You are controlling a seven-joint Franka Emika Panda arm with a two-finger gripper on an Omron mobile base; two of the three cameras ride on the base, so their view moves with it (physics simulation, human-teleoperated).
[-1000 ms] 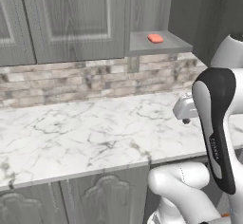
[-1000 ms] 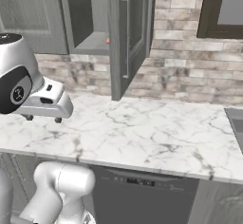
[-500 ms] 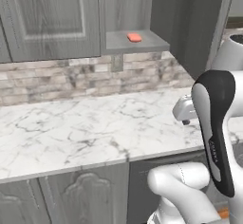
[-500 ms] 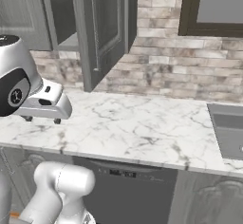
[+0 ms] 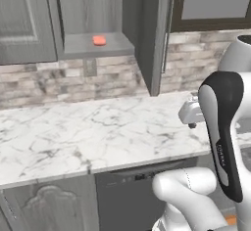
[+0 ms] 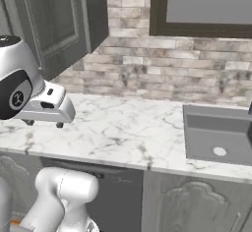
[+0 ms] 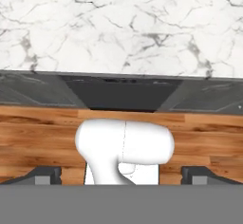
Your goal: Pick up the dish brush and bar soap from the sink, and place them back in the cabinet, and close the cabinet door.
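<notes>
The orange-red bar soap (image 5: 99,40) lies on the grey shelf inside the open cabinet (image 5: 93,44). Its cabinet door (image 5: 157,39) stands swung out toward me, and it appears again as the cabinet door (image 6: 54,24) at the upper left. The dark grey sink (image 6: 216,132) is set in the counter at the right, with a round silver drain (image 6: 219,151). The dish brush is out of view. My gripper (image 6: 44,124) hangs open short of the counter's front edge, empty, fingers pointing down. In the hand view the gripper (image 7: 122,176) has its tips spread wide.
A white marble counter (image 5: 73,132) runs along a brick backsplash (image 6: 162,73). A dark-framed window (image 6: 206,7) sits above the sink. Below the counter are a dark dishwasher front (image 7: 123,95), carved base cabinets (image 5: 46,203) and a wooden floor (image 7: 209,133).
The whole picture has shifted: the base has driven right, so the cabinet slides left in the views and the sink comes into the right base view. The arm keeps its pose, gripper still open.
</notes>
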